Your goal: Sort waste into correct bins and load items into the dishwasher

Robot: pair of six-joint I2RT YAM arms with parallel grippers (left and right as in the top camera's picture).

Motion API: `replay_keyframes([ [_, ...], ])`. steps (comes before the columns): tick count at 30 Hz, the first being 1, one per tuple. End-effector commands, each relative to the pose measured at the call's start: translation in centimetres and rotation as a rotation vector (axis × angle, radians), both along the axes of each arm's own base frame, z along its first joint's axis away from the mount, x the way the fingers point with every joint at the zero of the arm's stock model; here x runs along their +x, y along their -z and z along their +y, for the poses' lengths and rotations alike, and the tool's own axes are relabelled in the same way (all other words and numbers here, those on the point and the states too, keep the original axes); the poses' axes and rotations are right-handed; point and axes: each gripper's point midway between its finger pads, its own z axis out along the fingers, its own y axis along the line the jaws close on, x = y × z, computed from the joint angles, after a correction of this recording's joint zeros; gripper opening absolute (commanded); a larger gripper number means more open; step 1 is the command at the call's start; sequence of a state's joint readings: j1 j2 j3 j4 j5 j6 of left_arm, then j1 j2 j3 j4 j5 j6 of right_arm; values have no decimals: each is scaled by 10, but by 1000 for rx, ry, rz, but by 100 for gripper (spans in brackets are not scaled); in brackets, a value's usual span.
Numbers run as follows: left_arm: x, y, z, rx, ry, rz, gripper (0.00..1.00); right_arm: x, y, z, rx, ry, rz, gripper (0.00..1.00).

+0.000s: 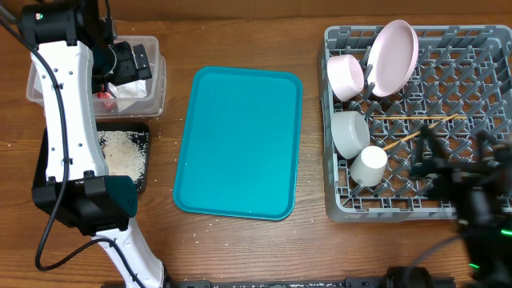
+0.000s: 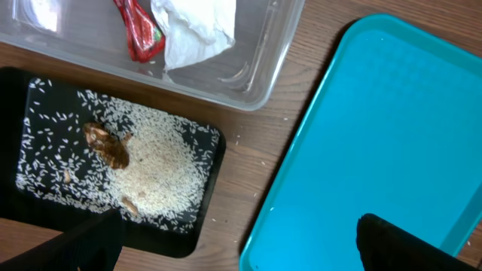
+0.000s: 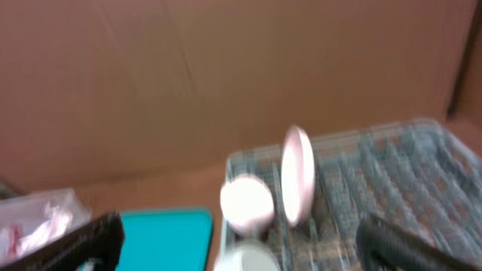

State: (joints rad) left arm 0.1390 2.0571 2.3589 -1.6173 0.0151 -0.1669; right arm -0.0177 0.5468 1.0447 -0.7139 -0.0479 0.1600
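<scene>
A pink plate [image 1: 392,56], bowls [image 1: 346,76], cup [image 1: 370,166] and chopsticks [image 1: 416,120] sit in the grey rack [image 1: 480,72]. The wrapper [image 2: 139,30] and napkin [image 2: 196,30] lie in the clear tub [image 2: 263,68], with rice [image 2: 151,165] and a brown scrap [image 2: 105,145] on the black tray [image 2: 11,113] beside it. The left fingers [image 2: 83,241] and right fingers [image 3: 68,241] are spread open and empty.

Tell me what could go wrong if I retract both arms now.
The right arm hangs over the dish rack, high above the loose chopsticks; lifting is unlikely to flick them out. The left arm overhangs the black tray of rice, so a bump could scatter grains.
</scene>
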Motion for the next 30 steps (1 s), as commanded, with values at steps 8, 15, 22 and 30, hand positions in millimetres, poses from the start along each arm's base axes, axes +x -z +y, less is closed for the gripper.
replay_keyframes([
  [8,-2,-13,-1,-2,-13,-35,100,19,172,22,-6,-108,-218,100],
  [15,-2,-13,-1,-2,-13,-35,100,22,210,14,-9,-56,-142,100],
  [22,-2,-13,-1,-2,-13,-35,100,22,210,15,-6,-61,-145,100],
  [30,-2,-13,-1,-2,-13,-35,100,22,210,13,-6,-56,-143,100],
])
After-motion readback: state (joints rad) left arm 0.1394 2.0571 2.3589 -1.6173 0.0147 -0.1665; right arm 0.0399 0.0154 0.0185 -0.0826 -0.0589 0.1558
